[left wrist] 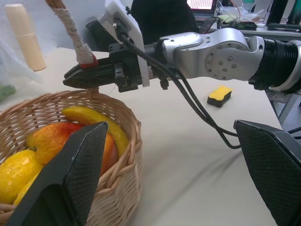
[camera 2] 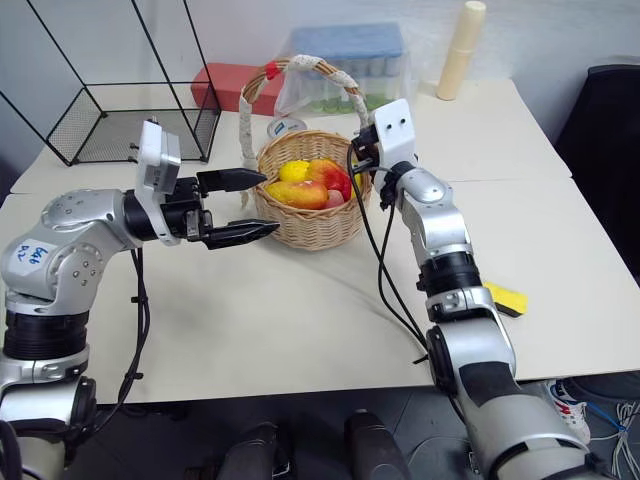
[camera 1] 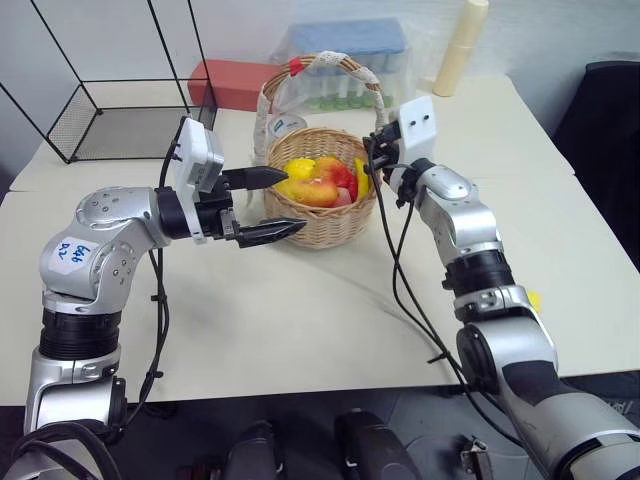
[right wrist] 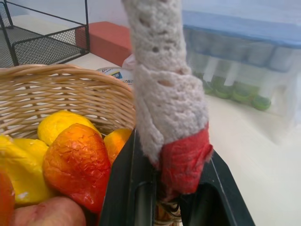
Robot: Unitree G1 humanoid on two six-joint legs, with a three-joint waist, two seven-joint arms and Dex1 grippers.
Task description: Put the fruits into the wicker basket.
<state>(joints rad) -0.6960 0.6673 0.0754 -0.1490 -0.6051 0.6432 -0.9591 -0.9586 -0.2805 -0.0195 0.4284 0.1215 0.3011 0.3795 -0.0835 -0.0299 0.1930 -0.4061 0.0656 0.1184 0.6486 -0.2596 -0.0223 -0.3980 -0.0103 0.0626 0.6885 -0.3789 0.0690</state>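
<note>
Ahead of left gripper [camera 1: 268, 204]: wicker basket [camera 1: 330, 222] wall blocks; bare table [camera 1: 300, 310] below it, passable.

a lab or robot test room is suggested. a plain cream table [camera 1: 300, 320] is seen against a pale wall, with toy fruit in a wicker basket [camera 1: 325, 215] laid out as props. a black wire cage [camera 1: 110, 120], a red box [camera 1: 235, 80], a clear tub with a blue lid [camera 1: 350, 60] and a cream cylinder [camera 1: 460, 45] are set along the far edge. a lit monitor [left wrist: 200, 4] and cluttered desks are visible behind, beside a dark chair [camera 1: 605, 120].
</note>
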